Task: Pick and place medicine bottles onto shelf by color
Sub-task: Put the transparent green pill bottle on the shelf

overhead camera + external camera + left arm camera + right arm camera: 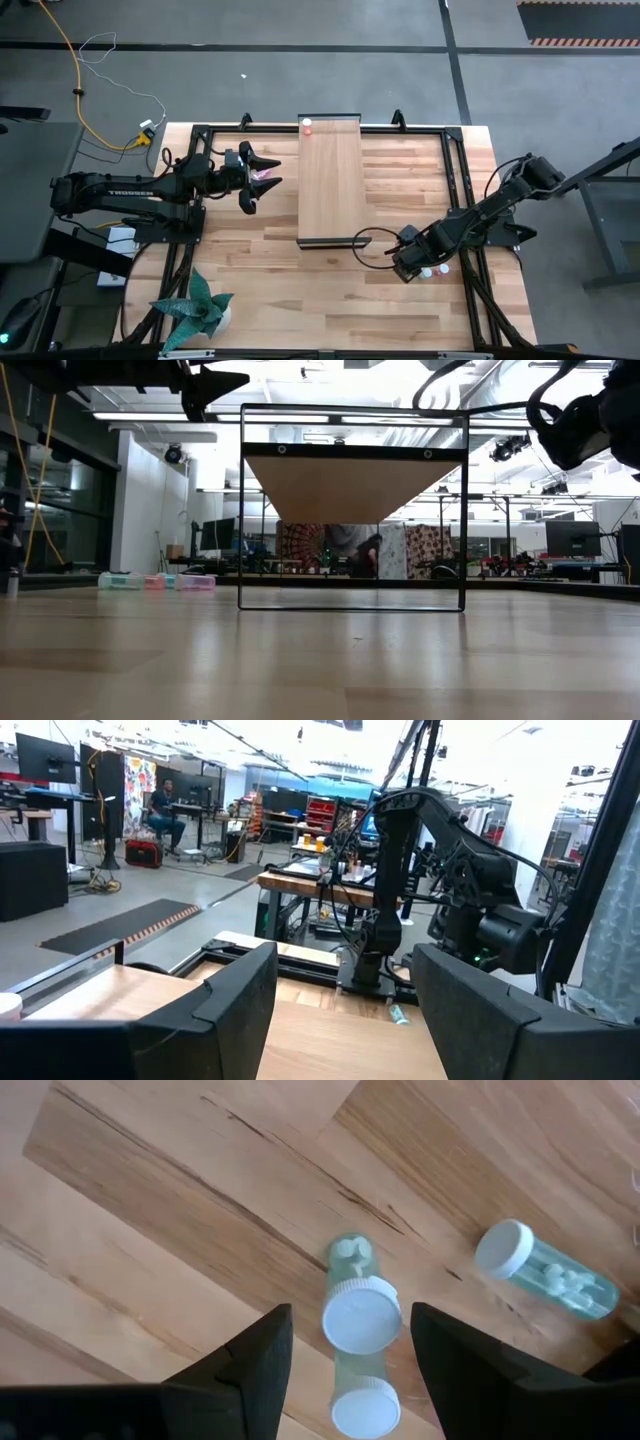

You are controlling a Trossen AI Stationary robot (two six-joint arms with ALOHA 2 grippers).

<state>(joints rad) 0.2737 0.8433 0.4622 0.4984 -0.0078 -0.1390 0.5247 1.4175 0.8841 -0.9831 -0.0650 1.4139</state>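
1. Your left gripper (pixel 262 183) hangs above the table at about 9 o'clock of the shelf (pixel 331 190), fingers spread and holding nothing; it seems parked just beside the board, ready to take a turn.
2. The shelf runs lengthwise from 12 to 6 o'clock down the table's middle. One pink bottle (pixel 308 127) already sits at its 12 o'clock end, near the left corner, so I judge sorting has barely begun.
3. Your right gripper (pixel 345 1350) is low over the table (pixel 150 1200) near 4 o'clock of the shelf, fingers released and straddling an upright teal bottle (pixel 361 1318); that spacing suits a straight closing pinch on its cap.
4. A second teal bottle (pixel 345 1260) stands upright beside it.
5. A third teal bottle (pixel 545 1270) lies apart, cap pointing toward the others.
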